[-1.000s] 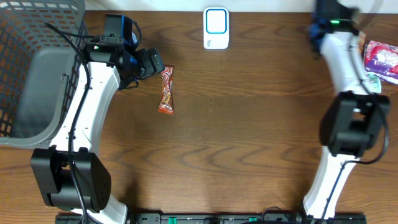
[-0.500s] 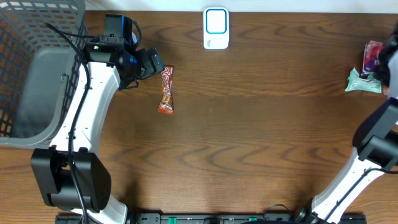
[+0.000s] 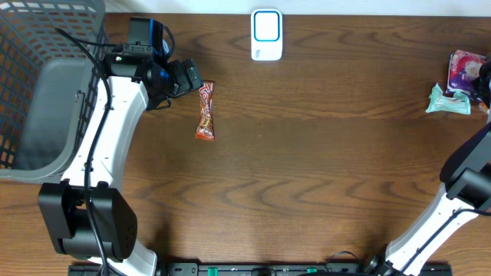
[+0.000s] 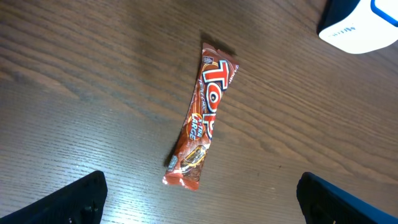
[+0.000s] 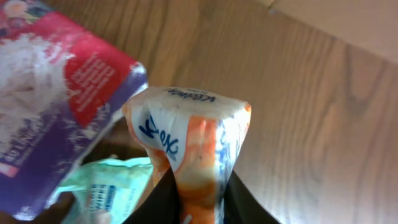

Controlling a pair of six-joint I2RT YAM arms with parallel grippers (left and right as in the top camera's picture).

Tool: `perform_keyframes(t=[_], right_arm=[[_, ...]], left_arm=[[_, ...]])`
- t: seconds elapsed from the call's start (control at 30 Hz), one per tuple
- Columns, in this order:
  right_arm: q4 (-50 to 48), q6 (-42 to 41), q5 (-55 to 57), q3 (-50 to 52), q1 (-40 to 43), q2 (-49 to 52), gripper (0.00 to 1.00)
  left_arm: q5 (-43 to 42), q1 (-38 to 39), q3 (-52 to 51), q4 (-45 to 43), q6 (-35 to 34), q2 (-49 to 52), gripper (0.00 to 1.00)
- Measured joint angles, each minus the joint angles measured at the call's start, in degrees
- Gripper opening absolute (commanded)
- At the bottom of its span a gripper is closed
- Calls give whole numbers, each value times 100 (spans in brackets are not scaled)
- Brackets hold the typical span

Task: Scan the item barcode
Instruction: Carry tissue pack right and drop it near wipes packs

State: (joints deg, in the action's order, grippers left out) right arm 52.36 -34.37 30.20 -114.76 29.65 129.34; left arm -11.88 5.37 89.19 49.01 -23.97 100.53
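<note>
A red-orange candy bar [image 3: 205, 112] lies flat on the wooden table, just right of my left gripper [image 3: 192, 77]. In the left wrist view the bar [image 4: 202, 115] sits ahead of the gripper [image 4: 202, 208], whose dark fingers [image 4: 81, 199] stand wide open at the bottom corners, touching nothing. The white and blue scanner [image 3: 266, 34] rests at the back middle. At the far right edge, my right gripper [image 5: 199, 205] pinches an orange and white tissue pack [image 5: 193, 137] between its black fingers. Only a little of that gripper [image 3: 485, 77] shows overhead.
A grey mesh basket [image 3: 31, 77] fills the left back corner. A purple packet [image 3: 462, 70] and a pale green packet [image 3: 447, 101] lie at the right edge, under the right gripper. The scanner's corner [image 4: 364, 25] shows in the left wrist view.
The right arm has swung out from above the table's right back to the far right edge, over the packets. The left arm and candy bar have not moved.
</note>
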Motion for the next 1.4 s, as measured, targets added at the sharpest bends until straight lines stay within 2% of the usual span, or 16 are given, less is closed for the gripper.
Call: perform_keyframes(t=[0.03, 0.07, 0.17, 0.2, 0.27, 0.4, 0.57, 0.93, 1.17, 1.4], right_arm=[[-22, 0, -61, 0, 0, 37, 19], [-26, 0, -101, 0, 0, 72, 25], [-35, -2, -205, 7, 0, 214, 52], [-28, -20, -227, 11, 0, 240, 58], [-24, 68, -278, 17, 0, 275, 62], [-22, 275, -417, 17, 0, 280, 66], [20, 737, -938, 17, -11, 280, 66], [994, 1051, -2177, 37, -59, 133, 68], [1609, 1082, -2903, 61, -286, -990, 69], [2288, 1303, -3095, 55, -1215, -2205, 73]], left_arm=[[0, 0, 0, 0, 0, 0, 98], [0, 0, 0, 0, 0, 0, 98], [0, 0, 0, 0, 0, 0, 98], [0, 0, 0, 0, 0, 0, 98], [0, 0, 0, 0, 0, 0, 98], [0, 0, 0, 0, 0, 0, 98], [0, 0, 0, 0, 0, 0, 98], [0, 0, 0, 0, 0, 0, 98], [0, 0, 0, 0, 0, 0, 98], [0, 0, 0, 0, 0, 0, 98]])
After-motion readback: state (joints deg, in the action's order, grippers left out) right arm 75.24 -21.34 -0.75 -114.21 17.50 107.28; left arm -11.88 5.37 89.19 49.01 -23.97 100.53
